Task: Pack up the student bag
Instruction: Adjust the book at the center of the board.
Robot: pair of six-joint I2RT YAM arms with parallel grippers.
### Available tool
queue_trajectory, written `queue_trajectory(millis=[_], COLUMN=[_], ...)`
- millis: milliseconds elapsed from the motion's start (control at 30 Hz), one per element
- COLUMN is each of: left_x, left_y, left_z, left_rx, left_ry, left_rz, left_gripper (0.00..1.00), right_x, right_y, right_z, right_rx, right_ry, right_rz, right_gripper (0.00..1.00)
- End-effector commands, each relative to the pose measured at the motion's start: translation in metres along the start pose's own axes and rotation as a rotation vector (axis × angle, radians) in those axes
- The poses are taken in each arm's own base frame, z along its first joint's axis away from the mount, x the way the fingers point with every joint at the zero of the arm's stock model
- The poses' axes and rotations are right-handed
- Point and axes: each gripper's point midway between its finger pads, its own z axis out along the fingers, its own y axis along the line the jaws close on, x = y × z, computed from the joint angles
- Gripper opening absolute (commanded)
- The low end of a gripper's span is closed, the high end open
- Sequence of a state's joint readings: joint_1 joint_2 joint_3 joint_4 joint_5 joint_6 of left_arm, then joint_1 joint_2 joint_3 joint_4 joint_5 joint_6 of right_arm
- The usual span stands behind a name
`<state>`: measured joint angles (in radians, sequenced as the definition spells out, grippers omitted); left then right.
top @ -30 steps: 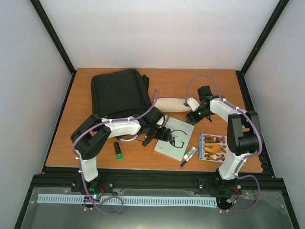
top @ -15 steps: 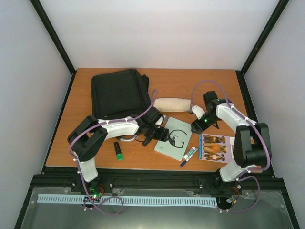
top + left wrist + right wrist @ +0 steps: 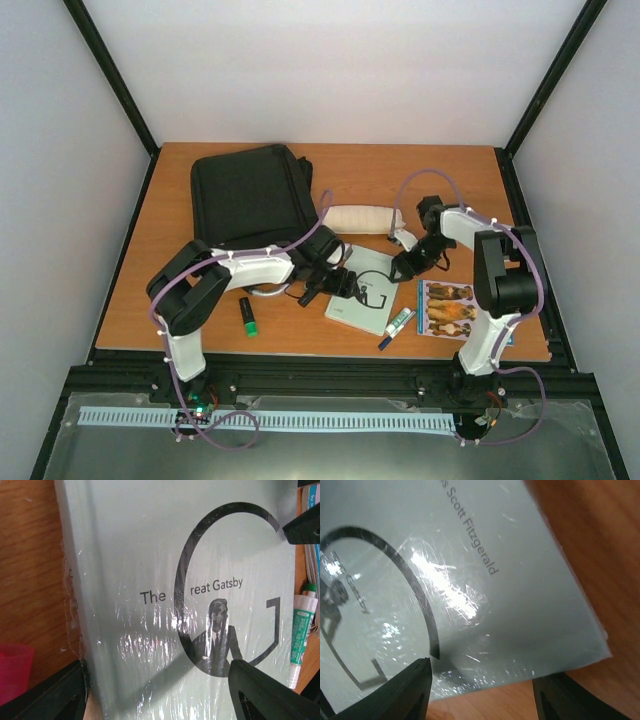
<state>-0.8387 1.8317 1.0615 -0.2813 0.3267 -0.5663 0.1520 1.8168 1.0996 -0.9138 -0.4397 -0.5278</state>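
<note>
The student bag [image 3: 250, 195], black and soft, lies flat at the back left of the table. A pale green book, "The Great Gatsby" [image 3: 365, 295], lies in front of it between both arms. My left gripper [image 3: 335, 283] is open low over the book's left edge [image 3: 75, 630]. One fingertip [image 3: 55, 695] is off the book and the other [image 3: 265, 695] is over the cover. My right gripper [image 3: 400, 268] is open over the book's far right corner [image 3: 590, 645], its fingers [image 3: 395, 695] apart with nothing between them.
A white pouch [image 3: 362, 218] lies beside the bag. A green highlighter [image 3: 247, 316] sits near the left arm. A green-and-white tube [image 3: 398, 322] lies between the book and a picture book of animals [image 3: 450, 308]. The same tube [image 3: 301, 635] shows at the right of the left wrist view.
My right gripper has come away from the white pouch's right end and moved toward me, down to the book's corner. The left gripper has stayed at the book.
</note>
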Motion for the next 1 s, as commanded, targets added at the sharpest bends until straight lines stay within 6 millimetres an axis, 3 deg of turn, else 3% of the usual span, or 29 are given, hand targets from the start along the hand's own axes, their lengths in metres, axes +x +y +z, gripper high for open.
queue_trajectory(millis=[0,200,400,533,667,800,967], left_x=[-0.002,-0.017,-0.036,-0.038,-0.035,-0.025,-0.022], left_y=[-0.005,-0.010,-0.025,-0.032,-0.020,-0.003,0.002], left_z=[0.013,0.017,0.022,0.025,0.011,-0.007,-0.015], left_rx=[0.020,0.012,0.051,0.088,0.024,-0.045,-0.009], left_ry=[0.017,-0.009,-0.015,-0.012,-0.051,-0.103,-0.176], left_rz=[-0.012,-0.010,0.002,-0.017,-0.086,-0.174,-0.281], left_gripper=[0.78,0.78,0.75,0.75,0.76,0.79,0.79], right_x=[-0.031,-0.063,-0.077,-0.074,-0.064,-0.049,-0.039], right_y=[-0.001,-0.005,-0.006,-0.014,-0.020,-0.015,-0.006], right_z=[0.009,0.005,0.005,-0.004,-0.017,-0.019,-0.022], right_rx=[-0.072,-0.119,-0.151,-0.098,-0.099,-0.081,-0.084], right_ry=[-0.078,-0.136,-0.171,-0.177,-0.210,-0.202,-0.198], right_rz=[0.036,0.059,0.085,0.095,0.152,0.150,0.158], right_gripper=[0.56,0.54,0.55,0.57,0.60,0.61,0.60])
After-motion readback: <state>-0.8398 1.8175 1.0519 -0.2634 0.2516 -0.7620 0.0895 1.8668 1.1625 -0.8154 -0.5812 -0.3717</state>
